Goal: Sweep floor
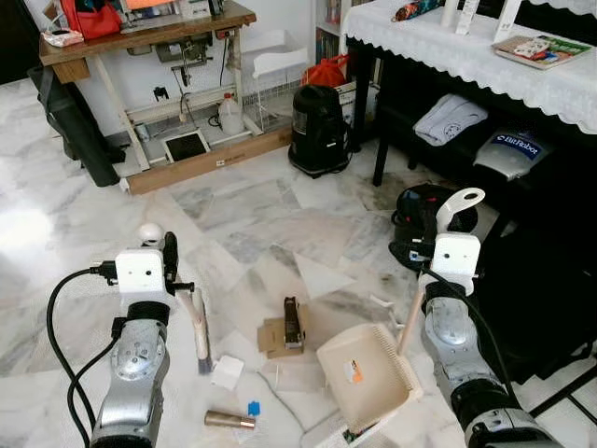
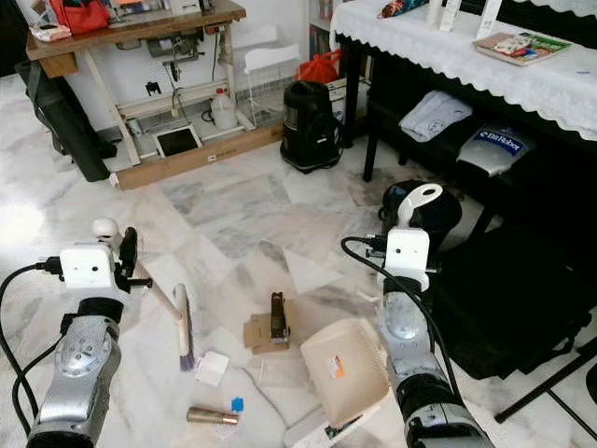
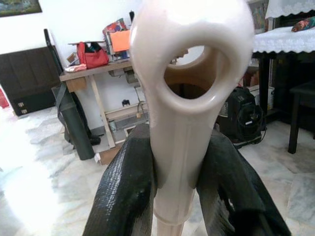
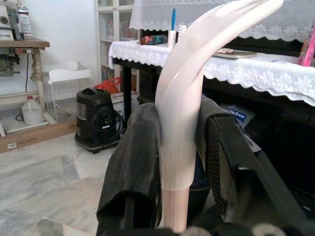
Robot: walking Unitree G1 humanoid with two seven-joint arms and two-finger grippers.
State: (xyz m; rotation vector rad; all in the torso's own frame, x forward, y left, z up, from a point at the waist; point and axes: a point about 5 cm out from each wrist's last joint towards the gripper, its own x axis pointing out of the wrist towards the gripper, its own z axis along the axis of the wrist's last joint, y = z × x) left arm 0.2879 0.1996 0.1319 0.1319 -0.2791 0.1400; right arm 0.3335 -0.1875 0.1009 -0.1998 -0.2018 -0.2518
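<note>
My left gripper (image 3: 179,167) is shut on the cream broom handle (image 3: 187,73), just below its looped end. The broom (image 1: 198,329) slants down to the marble floor, its bristles beside a white block (image 1: 227,371). My right gripper (image 4: 179,142) is shut on the dustpan's curved cream handle (image 4: 184,98). The cream dustpan (image 1: 364,373) rests on the floor in front of me, mouth facing left. Between broom and pan lie a cardboard scrap (image 1: 274,338) with a dark object (image 1: 293,322) on it, a brass cylinder (image 1: 229,420) and a small blue piece (image 1: 254,408).
A black vacuum cleaner (image 1: 319,131) stands ahead by a wooden workbench (image 1: 149,37). A lace-covered table (image 1: 485,56) with dark bags beneath runs along the right. A black round appliance (image 1: 420,224) sits close to my right arm. A black case (image 1: 79,131) leans at far left.
</note>
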